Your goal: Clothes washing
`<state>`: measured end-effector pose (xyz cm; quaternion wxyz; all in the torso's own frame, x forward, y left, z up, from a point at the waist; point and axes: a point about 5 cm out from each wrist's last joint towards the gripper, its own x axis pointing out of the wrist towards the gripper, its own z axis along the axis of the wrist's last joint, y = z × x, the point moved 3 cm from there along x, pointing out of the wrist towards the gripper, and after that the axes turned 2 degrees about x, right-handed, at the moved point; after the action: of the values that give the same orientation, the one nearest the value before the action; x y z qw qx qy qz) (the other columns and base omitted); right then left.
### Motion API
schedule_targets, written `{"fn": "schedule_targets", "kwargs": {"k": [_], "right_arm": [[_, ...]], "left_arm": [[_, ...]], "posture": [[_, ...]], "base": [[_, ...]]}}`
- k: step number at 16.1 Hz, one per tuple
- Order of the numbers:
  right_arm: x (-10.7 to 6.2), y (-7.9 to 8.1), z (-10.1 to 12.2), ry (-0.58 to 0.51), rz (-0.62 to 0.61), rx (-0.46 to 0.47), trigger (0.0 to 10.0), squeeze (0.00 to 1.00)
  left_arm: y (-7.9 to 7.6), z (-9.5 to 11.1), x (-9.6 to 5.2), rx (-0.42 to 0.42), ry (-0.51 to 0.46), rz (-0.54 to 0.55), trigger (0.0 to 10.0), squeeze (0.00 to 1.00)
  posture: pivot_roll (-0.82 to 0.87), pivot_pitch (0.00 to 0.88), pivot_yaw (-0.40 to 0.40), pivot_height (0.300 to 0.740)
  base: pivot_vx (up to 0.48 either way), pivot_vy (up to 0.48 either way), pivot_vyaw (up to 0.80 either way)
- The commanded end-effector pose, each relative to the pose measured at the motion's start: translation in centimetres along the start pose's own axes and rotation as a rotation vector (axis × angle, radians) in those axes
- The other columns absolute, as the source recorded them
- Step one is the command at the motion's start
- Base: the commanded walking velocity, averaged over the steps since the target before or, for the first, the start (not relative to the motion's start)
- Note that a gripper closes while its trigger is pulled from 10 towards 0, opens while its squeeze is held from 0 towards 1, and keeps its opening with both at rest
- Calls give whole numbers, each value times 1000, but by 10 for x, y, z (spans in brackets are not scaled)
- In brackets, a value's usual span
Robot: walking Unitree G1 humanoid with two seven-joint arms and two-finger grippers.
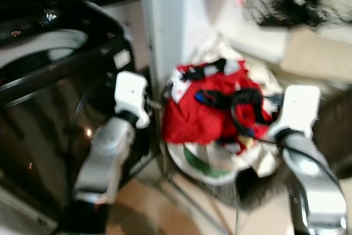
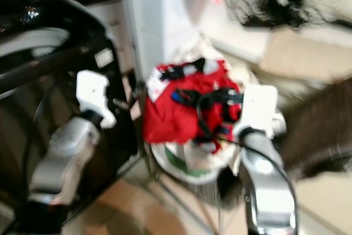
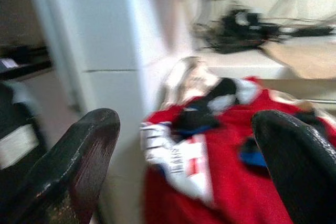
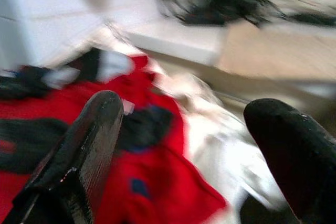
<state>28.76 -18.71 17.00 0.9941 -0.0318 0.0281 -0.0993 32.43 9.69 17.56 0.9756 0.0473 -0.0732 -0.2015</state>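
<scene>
We see a heap of red, black and white clothes [image 1: 212,105] piled in a round white laundry basket [image 1: 206,171], just beside the glossy black washing machine [image 1: 49,108] on our left. Our left gripper [image 3: 184,145] hangs before the heap, fingers spread apart. Our right gripper [image 4: 181,145], fingers also apart, hovers beside the red cloth, holding nothing.

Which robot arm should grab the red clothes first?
Probably the right. The right gripper is open at the right edge of the pile, beside the red clothes. The left gripper is open too, but sits beside the pile, close to the black washer.
</scene>
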Motion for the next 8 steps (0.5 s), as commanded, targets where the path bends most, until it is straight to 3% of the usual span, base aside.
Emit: {"fn": "schedule_targets", "kwargs": {"k": [1,2,3,5,8], "right_arm": [[-1,3,2,2,10,-6,10000,0],[-1,4,1,2,15,-12,10000,0],[0,13,-1,6,90,-57,10000,0],[0,18,-1,-4,140,-77,10000,0],[1,26,-7,42,200,-29,10000,0]], "left_arm": [[6,-1,-1,46,12,24,10000,0],[6,-1,-2,52,14,25,10000,0],[11,-5,-4,9,24,69,10000,0],[16,-5,-7,-24,16,103,10000,0],[24,-2,-9,6,5,128,10000,0]], "posture": [[-103,0,22,740],[-102,0,21,740],[-98,0,15,740],[-98,0,15,740],[-83,0,-5,740]], "base": [[0,-480,-756],[0,-480,-756],[0,0,-475],[0,0,0],[0,0,0]]}}
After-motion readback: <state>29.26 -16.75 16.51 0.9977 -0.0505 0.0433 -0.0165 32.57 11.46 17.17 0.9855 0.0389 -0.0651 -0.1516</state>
